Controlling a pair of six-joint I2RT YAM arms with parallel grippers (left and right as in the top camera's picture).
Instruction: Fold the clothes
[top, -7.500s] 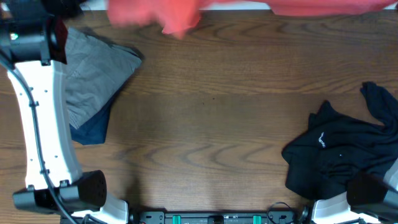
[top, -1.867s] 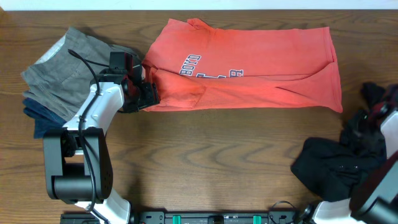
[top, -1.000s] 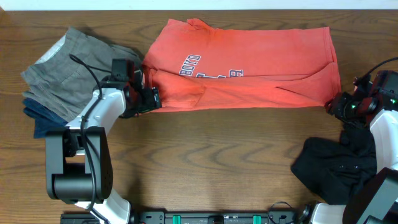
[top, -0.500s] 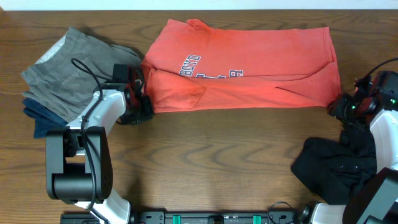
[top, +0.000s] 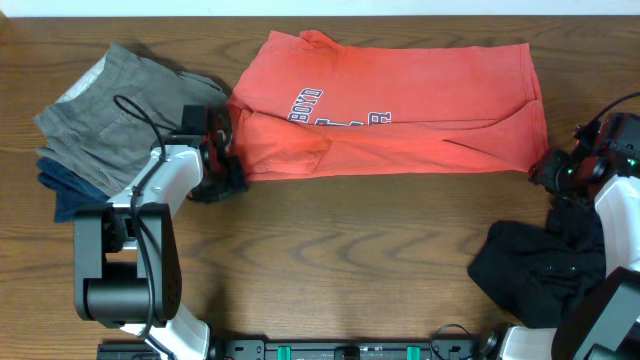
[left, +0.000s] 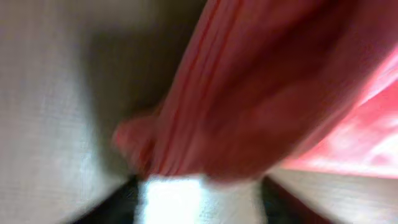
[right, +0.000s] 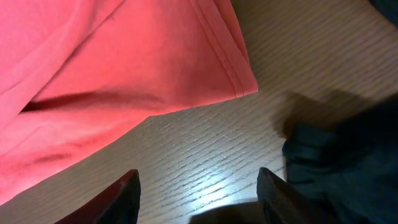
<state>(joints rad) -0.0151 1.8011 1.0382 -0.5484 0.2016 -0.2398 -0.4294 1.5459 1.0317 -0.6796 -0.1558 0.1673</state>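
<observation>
The coral-red T-shirt (top: 400, 110) lies folded lengthwise at the back of the table, its navy-and-white lettering (top: 340, 110) facing up. My left gripper (top: 228, 165) sits at the shirt's lower-left corner. In the blurred left wrist view, bunched red cloth (left: 249, 93) fills the space just ahead of that gripper (left: 199, 202), whose dark fingers stand apart over bright table. My right gripper (top: 548, 172) is open beside the shirt's lower-right corner (right: 239, 81). Bare wood shows between the right gripper's (right: 199, 190) fingertips.
A grey garment (top: 110, 115) lies on a navy one (top: 68, 195) at the far left. A crumpled black garment (top: 540, 265) lies at the lower right, close to my right gripper. The table's far edge runs just behind the shirt.
My left gripper moved down to the shirt's lower-left corner. The right gripper moved down too. The shirt has been laid down on the table.
</observation>
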